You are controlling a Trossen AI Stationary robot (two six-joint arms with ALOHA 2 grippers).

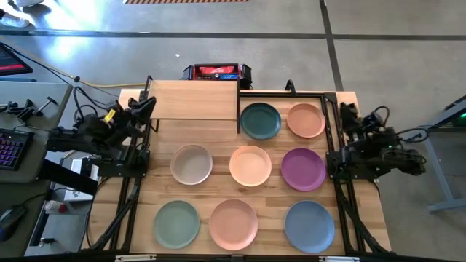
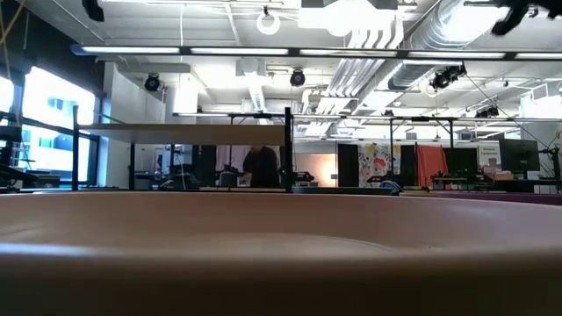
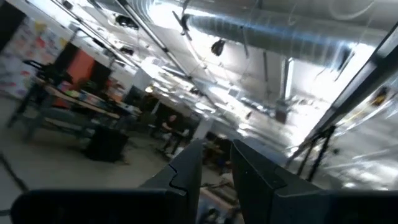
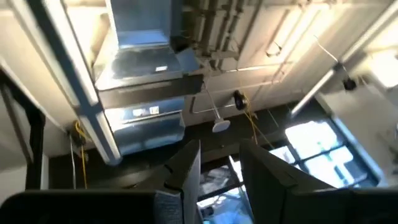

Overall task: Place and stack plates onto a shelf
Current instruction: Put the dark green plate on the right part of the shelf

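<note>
Eight round matte plates (image 1: 250, 165) are lying on your wooden tabletop (image 1: 218, 135) beside the bare light-wood shelf (image 1: 193, 100); left gripper (image 3: 216, 163) and right gripper (image 4: 219, 163) are sitting folded at the edges, slightly parted, gripping nothing; no lettering is reading clearly

My tabletop (image 1: 218, 138) is pale wood planks with visible grain. The shelf (image 1: 193, 100) is a smooth light-wood board on thin black metal legs. Eight plates, such as the teal plate (image 1: 261, 121) and purple plate (image 1: 303, 169), look matte and smooth.
</note>
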